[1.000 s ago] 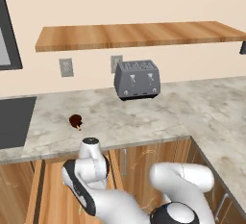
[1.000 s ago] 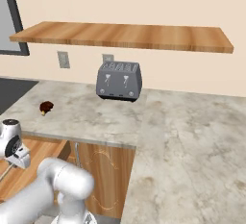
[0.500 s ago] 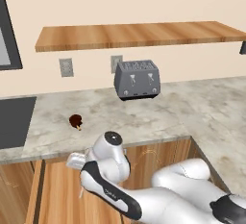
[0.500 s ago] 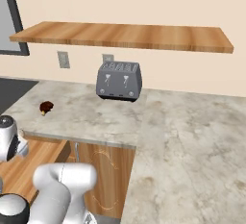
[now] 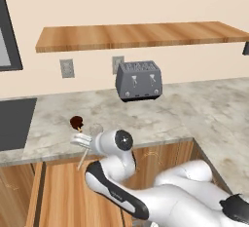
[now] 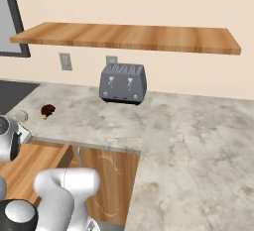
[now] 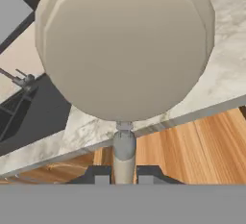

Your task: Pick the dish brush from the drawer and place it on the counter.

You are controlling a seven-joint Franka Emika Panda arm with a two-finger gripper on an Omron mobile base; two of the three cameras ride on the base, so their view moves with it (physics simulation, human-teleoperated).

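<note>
The dish brush (image 7: 124, 50) rides clamped in the pincer (image 7: 124, 174), its thin handle pinched between the two dark tips and its round pale head standing up above the hand, crosswise to the fingers, raised out of the open drawer (image 5: 58, 197) and level with the front edge of the marbled tabletop (image 5: 146, 119). From the left base camera the handle slants down below the pincer (image 5: 81, 141) toward the drawer's wood floor, just beside the tabletop edge. A small dark brown round thing (image 5: 76, 122) sits on the tabletop near that edge, close behind the brush; the grey toaster (image 5: 139, 80) stands well beyond it against the wall, under the wooden shelf (image 5: 141, 33). To finish the carry well, the arm would likely need to bring the brush forward over the stone, clear of the edge and to one side of the brown object, lower it until it lies flat, and only then let the pincer part, so the slim handle does not roll back into the drawer
</note>
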